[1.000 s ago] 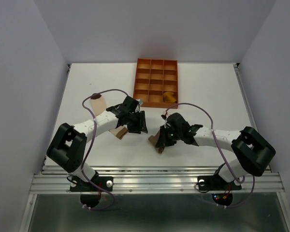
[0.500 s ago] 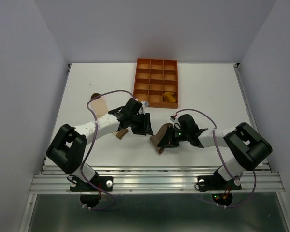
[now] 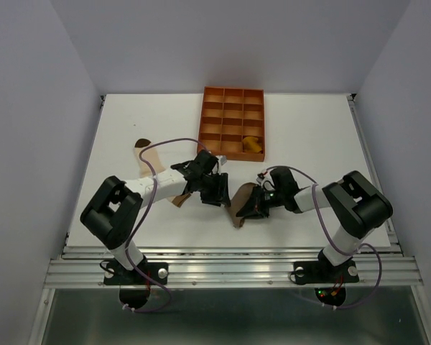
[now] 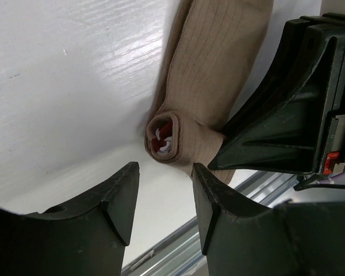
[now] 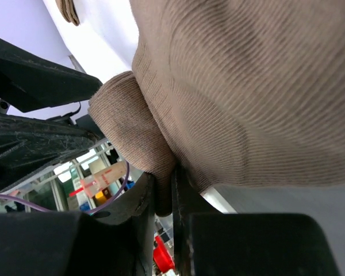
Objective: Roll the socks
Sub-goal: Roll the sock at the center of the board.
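The taupe-brown sock [image 3: 237,208] lies on the white table near the front, between my two grippers. In the left wrist view one end of it is rolled up [image 4: 168,138], with red and white stripes showing in the middle of the roll. My left gripper [image 4: 164,198] is open and empty, its tips just short of that roll. My right gripper [image 5: 163,192] is shut on a fold of the taupe sock [image 5: 247,86]. The cream sock [image 3: 149,154] lies flat at the left. The mustard-yellow sock [image 3: 253,144] sits rolled in a tray cell.
The orange gridded tray [image 3: 233,90] stands at the back middle of the table [image 3: 309,136]. A tan scrap of fabric [image 3: 178,200] shows under my left forearm. The metal rail of the table's front edge [image 3: 230,269] runs close in front of both grippers.
My left gripper has moved right and nearer the front, up to the taupe sock's rolled end. The right arm has folded in while keeping its hold on the sock.
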